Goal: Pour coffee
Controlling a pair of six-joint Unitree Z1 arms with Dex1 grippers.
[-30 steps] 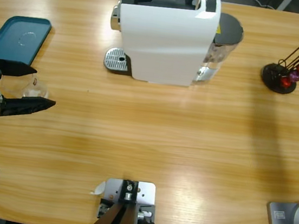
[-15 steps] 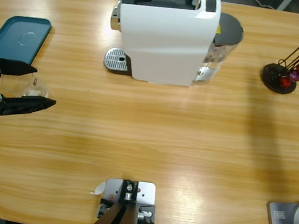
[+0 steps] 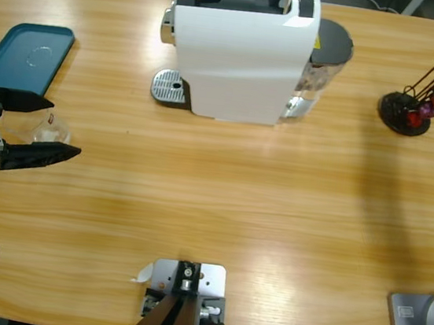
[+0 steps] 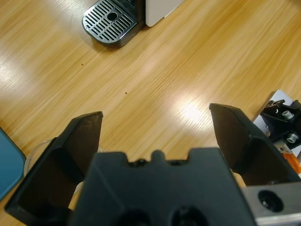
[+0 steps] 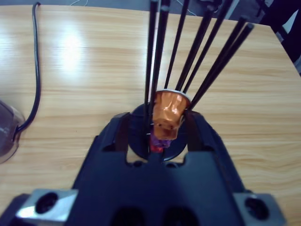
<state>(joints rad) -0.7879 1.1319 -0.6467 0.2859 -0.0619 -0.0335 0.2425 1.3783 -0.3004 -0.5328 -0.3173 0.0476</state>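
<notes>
Robot lab: rig-mounted wooden table (image 3: pixel 220 202), coffee machine (image 3: pixel 242 51).

On the counter (image 3: pixel 220 202), the machine (image 3: pixel 242 51) stands at the back middle, a tray (image 3: pixel 26 56) far left, a capsule rack (image 3: pixel 405 113) far right.

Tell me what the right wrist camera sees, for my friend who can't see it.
The right gripper has its two black jaws on either side of an orange capsule that hangs in a rack of thin black rods. Wooden table lies behind it.
</notes>
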